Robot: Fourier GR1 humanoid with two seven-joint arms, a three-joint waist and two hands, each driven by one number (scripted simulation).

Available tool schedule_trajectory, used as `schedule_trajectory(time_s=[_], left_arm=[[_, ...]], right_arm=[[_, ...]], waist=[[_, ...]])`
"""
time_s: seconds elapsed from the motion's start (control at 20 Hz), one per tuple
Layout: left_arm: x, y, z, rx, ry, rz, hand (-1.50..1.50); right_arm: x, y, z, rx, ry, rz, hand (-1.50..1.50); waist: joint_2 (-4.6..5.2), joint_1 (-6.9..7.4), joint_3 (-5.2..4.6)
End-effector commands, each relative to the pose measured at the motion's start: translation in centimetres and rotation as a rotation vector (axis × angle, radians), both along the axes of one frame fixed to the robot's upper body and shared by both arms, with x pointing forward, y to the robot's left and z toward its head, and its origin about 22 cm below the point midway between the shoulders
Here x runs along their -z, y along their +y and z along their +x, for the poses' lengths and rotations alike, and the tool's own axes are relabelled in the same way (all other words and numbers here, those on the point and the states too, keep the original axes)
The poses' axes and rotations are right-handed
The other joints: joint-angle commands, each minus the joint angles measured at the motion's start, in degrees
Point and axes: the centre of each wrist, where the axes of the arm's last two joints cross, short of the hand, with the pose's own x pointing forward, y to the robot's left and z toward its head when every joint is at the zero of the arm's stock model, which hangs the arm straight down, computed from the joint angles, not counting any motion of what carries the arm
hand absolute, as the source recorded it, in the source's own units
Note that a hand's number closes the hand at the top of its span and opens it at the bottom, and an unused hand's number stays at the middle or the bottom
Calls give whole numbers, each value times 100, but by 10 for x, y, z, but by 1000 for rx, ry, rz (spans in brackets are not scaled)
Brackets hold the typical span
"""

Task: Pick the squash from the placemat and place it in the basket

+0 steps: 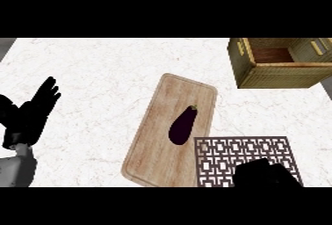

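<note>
No squash shows anywhere in the head view. My right hand (267,174) sits low over the near part of the patterned brown placemat (224,151) at the lower right and covers that part of it, so anything beneath the hand is hidden. The woven basket (279,72) stands at the far right of the counter, its inside open to view and well apart from the hand. My left hand (37,107) rests open at the left edge, fingers up, holding nothing.
A long wooden cutting board (156,145) lies slantwise in the middle, its lower right corner under the placemat. On the board is a dark purple eggplant (183,125). White marble counter (97,74) stretches to the left and far side.
</note>
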Motion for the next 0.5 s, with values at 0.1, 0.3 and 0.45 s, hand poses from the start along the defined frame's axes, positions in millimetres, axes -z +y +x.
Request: schedule_trajectory(time_s=[0.1, 0.3, 0.45], left_arm=[[4, -16, 4, 37, -5, 5, 0], [5, -16, 8, 38, -3, -13, 0], [8, -11, 2, 40, 13, -8, 0]], right_arm=[[-61, -5, -31, 177, -101, 39, 150], [-86, 4, -11, 222, -148, 21, 150], [-110, 2, 14, 292, -154, 11, 150]], waist=[[29, 137, 5], [26, 158, -4], [32, 210, 4]])
